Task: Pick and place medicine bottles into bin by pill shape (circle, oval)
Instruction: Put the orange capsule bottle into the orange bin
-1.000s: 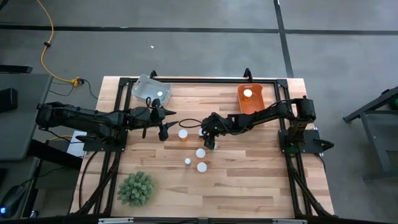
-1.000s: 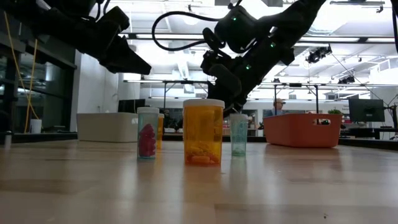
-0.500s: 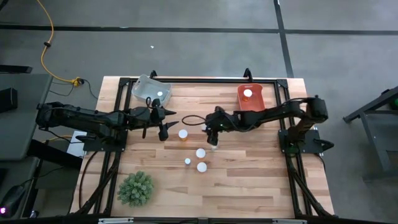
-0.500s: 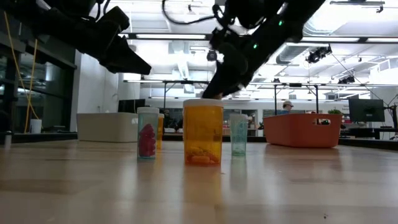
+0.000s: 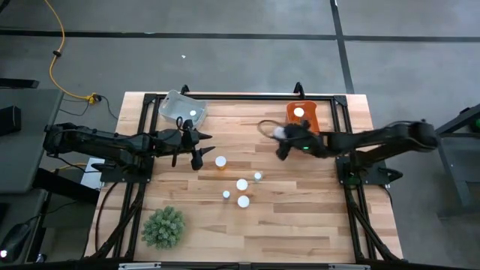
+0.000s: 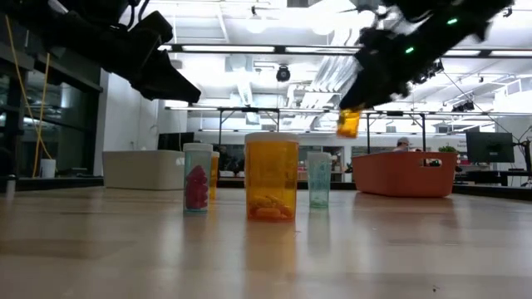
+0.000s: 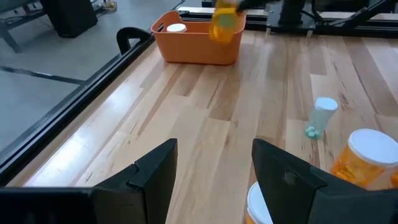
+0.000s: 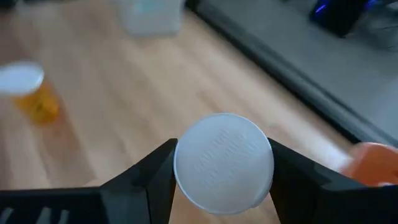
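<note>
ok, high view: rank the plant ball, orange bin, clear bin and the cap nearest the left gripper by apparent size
1. green spiky plant ball, the largest.
2. clear bin and orange bin: similar footprint, and the right arm partly covers the orange one, so no ranking between them.
3. white cap of the amber bottle by the left gripper, by far the smallest.

The right claw (image 8: 222,171) grips a white-capped bottle (image 8: 224,163) above the wooden table (image 8: 124,106).

The wooden worktop (image 5: 300,210) carries 5 medicine bottles (image 5: 241,184) near its middle, a green plant ball (image 5: 164,226), a clear bin (image 5: 182,107) and an orange bin (image 5: 302,118) at the far edge.
</note>
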`<state>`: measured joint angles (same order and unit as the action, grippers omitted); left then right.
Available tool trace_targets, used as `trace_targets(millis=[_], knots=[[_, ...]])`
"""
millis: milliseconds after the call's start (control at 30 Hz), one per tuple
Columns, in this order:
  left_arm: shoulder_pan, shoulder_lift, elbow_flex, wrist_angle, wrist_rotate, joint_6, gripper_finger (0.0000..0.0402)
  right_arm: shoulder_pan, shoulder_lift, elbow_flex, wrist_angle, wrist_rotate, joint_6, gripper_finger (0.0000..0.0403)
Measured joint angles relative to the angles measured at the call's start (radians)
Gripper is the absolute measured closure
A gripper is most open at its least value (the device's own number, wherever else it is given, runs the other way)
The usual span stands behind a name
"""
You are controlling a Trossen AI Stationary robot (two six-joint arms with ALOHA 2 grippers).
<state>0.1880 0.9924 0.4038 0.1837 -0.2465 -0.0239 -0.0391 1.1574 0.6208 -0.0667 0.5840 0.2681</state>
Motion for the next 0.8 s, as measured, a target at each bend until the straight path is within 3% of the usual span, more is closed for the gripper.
trace_targets(millis=[167, 300, 500, 800], knots=[[0.002, 0.000, 0.000, 0.007, 0.000, 0.001, 0.0204, -0.001, -0.225, -0.089, -0.052, 0.198, 0.080, 0.0207], [0.002, 0.000, 0.000, 0.022, 0.000, -0.001, 0.0204, -0.023, -0.298, -0.140, -0.164, 0.318, 0.224, 0.0207], [0.001, 0.000, 0.000, 0.032, 0.000, -0.003, 0.0204, -0.163, -0.268, -0.184, -0.241, 0.217, 0.384, 0.0207], [0.001, 0.000, 0.000, 0.031, 0.000, 0.000, 0.0204, -0.336, -0.083, -0.185, -0.149, 0.048, 0.380, 0.0207]])
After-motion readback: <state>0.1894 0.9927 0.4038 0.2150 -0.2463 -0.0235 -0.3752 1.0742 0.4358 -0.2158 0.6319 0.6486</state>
